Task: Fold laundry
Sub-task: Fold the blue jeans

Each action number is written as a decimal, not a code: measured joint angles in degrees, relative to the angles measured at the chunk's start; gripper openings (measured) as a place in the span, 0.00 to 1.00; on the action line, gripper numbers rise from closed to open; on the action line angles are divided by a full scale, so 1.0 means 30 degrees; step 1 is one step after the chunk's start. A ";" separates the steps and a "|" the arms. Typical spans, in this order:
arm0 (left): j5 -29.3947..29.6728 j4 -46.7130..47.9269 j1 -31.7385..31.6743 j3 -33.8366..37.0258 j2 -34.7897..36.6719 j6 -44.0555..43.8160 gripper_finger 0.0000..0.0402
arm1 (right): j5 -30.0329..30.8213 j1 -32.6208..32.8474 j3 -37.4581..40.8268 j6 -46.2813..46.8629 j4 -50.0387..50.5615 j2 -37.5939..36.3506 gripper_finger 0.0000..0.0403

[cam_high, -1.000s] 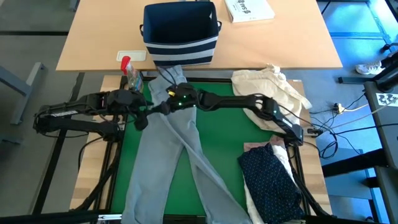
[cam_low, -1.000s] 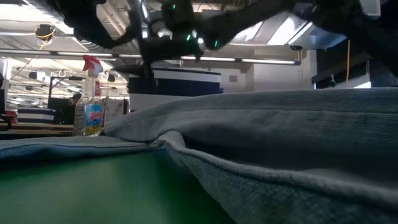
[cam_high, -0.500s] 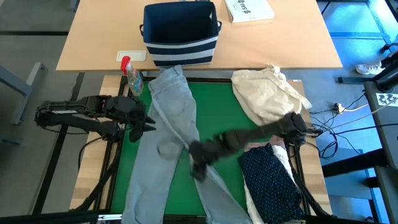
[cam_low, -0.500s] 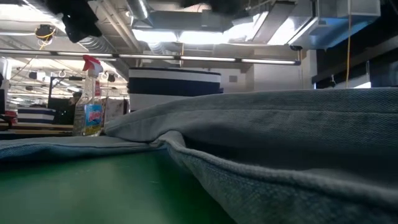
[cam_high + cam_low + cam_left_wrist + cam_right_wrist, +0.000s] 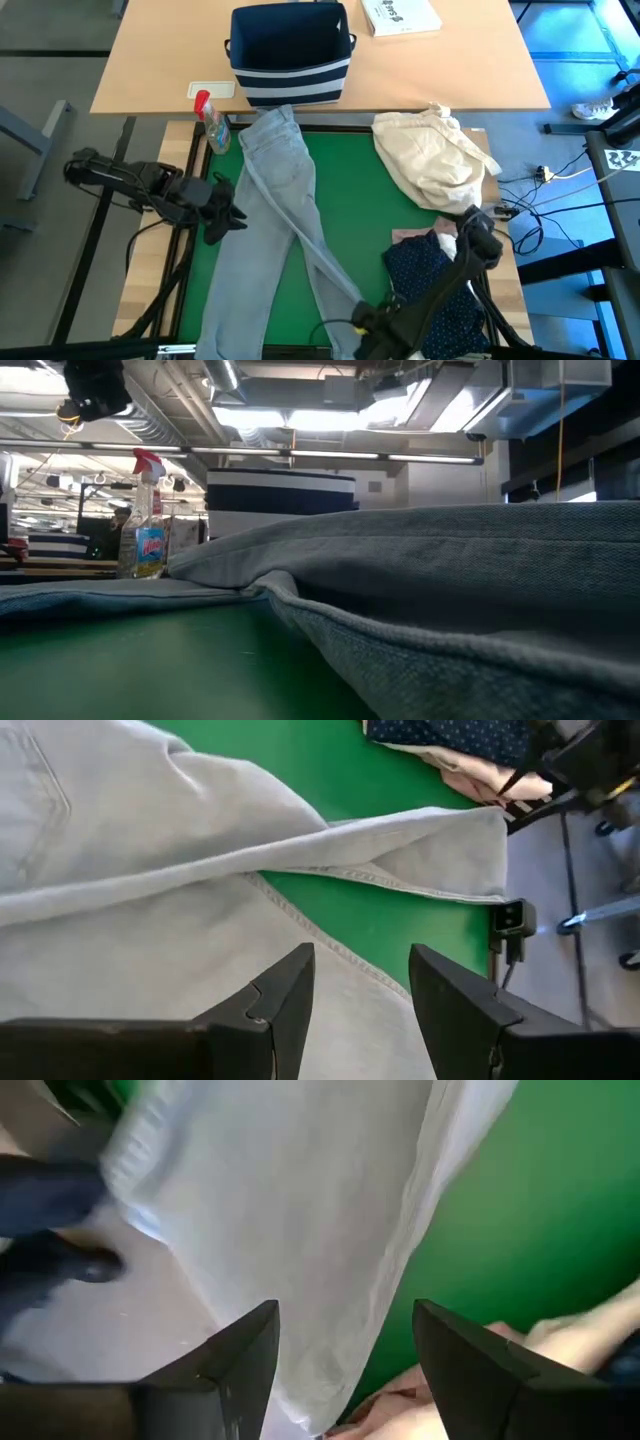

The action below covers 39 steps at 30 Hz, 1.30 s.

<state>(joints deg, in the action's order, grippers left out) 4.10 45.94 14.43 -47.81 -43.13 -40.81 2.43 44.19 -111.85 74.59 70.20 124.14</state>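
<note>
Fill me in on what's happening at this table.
A two-armed robot is folding laundry. Light grey jeans lie spread on the green mat, the legs spread apart. The left hand hovers open at the jeans' left edge; the right hand is open over the right leg's hem at the near edge. Neither holds anything. A navy dotted shirt waits at the right.

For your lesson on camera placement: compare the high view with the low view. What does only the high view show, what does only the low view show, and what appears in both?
Only the high view: the right gripper near the trouser hem, the navy dotted shirt, the cream cloth bundle and a book.

Only the low view: the ceiling lights and the room beyond the table.

Both: the left gripper, the jeans, the green mat, the spray bottle and the striped bin.
</note>
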 joint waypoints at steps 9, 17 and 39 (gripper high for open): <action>0.0391 0.0006 0.0883 0.0000 0.0000 -0.1366 0.39 | -0.0912 -0.0038 0.0015 0.0654 0.0677 0.2277 0.56; 0.0133 -0.0009 0.0883 0.0000 0.0007 -0.1372 0.39 | -0.3238 -0.0674 0.0029 0.0762 -0.0250 0.2803 0.34; -0.4942 -0.0070 0.0883 0.0000 0.0015 0.1309 0.39 | 0.1080 -0.4603 -0.3009 0.5531 -1.5759 -0.0105 0.01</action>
<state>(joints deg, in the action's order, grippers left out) -10.72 45.73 17.08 -47.81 -43.09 -36.88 5.68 30.38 -120.88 91.18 22.92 123.83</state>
